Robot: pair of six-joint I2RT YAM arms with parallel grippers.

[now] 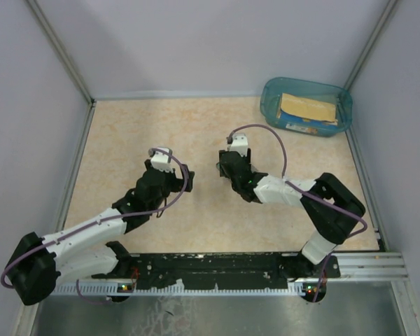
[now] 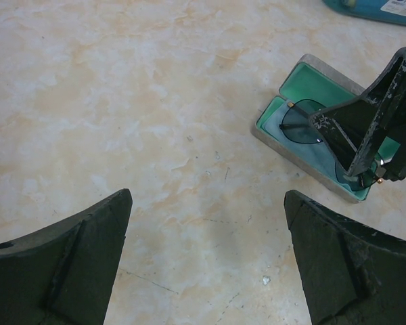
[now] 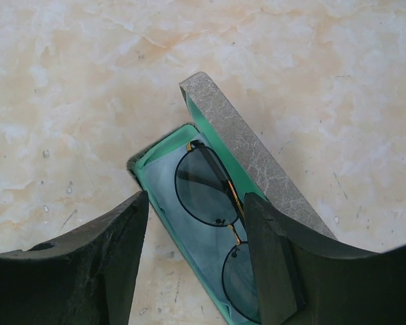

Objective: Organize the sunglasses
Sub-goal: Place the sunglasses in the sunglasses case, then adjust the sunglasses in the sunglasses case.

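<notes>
The sunglasses (image 3: 206, 186) lie inside the open grey case (image 3: 250, 152), near the middle of the table (image 1: 126, 140). The right pincer (image 3: 195, 200) hangs spread just above them, gripping nothing. The left pincer (image 2: 208, 196), also spread, hovers beside the case toward the left edge.

Left end effector (image 2: 208, 196) fingers spread wide above the marbled tabletop (image 2: 122, 101). Beyond them, the right end effector (image 2: 345, 145) reaches into an open grey case (image 2: 325, 71) holding sunglasses (image 2: 301, 128).
</notes>
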